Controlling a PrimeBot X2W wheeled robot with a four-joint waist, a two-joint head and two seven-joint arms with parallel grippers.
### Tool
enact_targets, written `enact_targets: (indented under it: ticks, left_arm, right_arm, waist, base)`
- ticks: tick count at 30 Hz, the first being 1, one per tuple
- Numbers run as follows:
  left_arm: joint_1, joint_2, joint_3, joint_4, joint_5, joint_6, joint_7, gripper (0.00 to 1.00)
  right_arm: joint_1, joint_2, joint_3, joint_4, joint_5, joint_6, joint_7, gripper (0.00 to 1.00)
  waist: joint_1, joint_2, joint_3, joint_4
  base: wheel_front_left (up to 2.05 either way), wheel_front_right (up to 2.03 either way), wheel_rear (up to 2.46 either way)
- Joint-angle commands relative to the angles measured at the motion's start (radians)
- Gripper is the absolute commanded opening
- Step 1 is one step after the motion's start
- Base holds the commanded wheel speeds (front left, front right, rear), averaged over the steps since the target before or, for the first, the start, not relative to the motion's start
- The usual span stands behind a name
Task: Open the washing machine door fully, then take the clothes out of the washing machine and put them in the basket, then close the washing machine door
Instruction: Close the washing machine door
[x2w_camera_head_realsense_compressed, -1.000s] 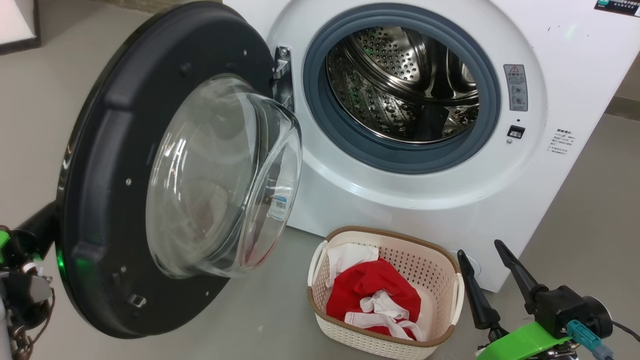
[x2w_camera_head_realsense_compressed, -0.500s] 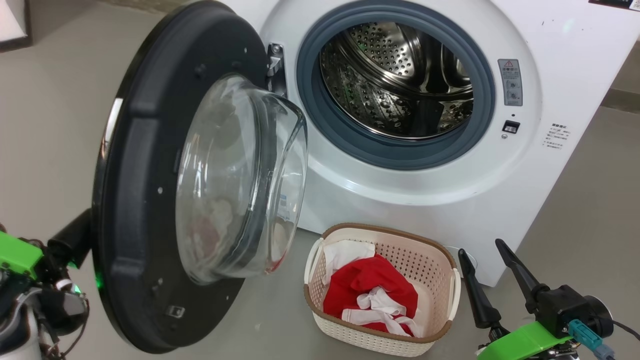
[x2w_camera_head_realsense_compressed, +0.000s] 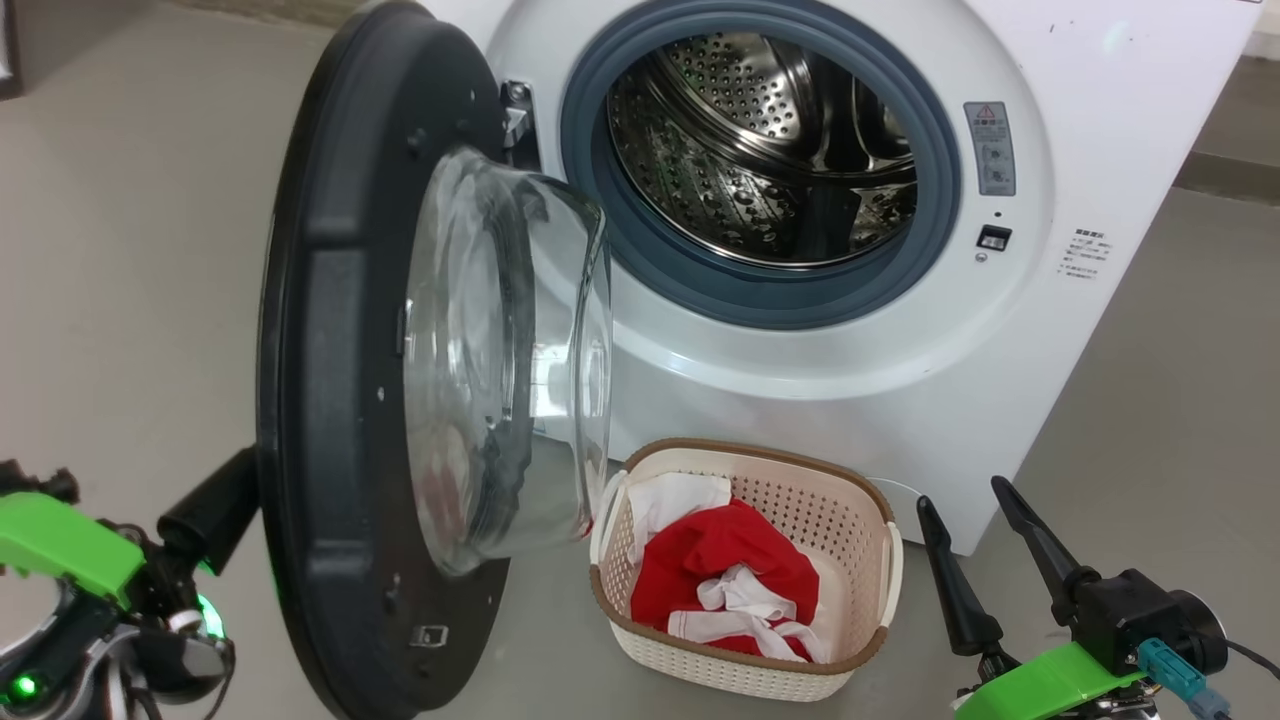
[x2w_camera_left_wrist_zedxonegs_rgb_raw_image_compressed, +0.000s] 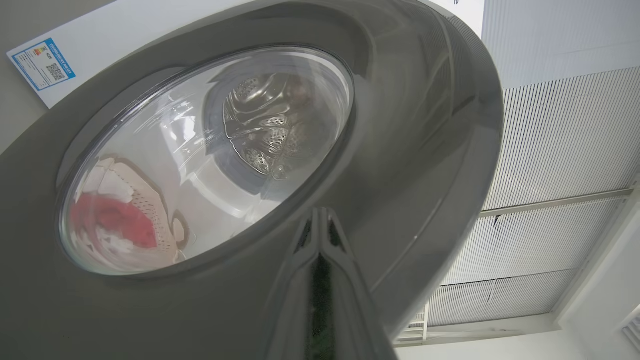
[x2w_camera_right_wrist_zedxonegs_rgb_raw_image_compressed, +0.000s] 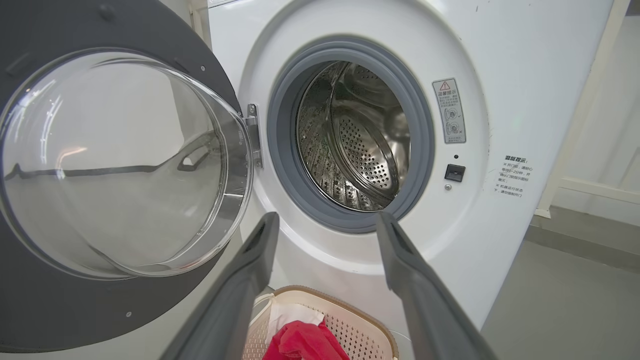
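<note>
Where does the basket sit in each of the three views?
Head view: basket bottom centre, on the floor below the drum.
Left wrist view: basket lower left, seen through the washing machine door glass.
Right wrist view: basket at the bottom edge, centre, partly cut off.
Shared landmark: the perforated drum.

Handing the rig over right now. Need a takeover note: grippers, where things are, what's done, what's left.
Left gripper: shut, tips at the outer face of the washing machine door, seemingly pressing it.
Right gripper: open, holding nothing, beside the basket.
Door: stands wide open.
Clothes: red and white, in the basket on the floor before the washing machine; drum looks empty.
Done: door opened, clothes moved.
Left: push the door fully shut.
</note>
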Motion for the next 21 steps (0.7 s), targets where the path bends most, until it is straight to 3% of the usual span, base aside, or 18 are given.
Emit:
enact_targets:
  ticks: [1,21]
  left_arm:
    - [0.007,0.013,-0.001,-0.051,-0.02,0.009,-0.001,0.0]
    - [0.101,0.012,-0.132,-0.156,-0.157,0.029,-0.115,0.0]
  right_arm:
    - [-0.03,-0.01,0.02,-0.029,0.0,0.005,-0.012,1.0]
    - [-0.032,-0.01,0.015,-0.032,0.003,0.005,-0.012,1.0]
  waist:
    - [0.0,-0.0001,0.004,-0.009]
    - [0.0,-0.0001,0.019,-0.069]
  base:
    - [0.0,0.0,0.0]
    - [0.0,0.0,0.0]
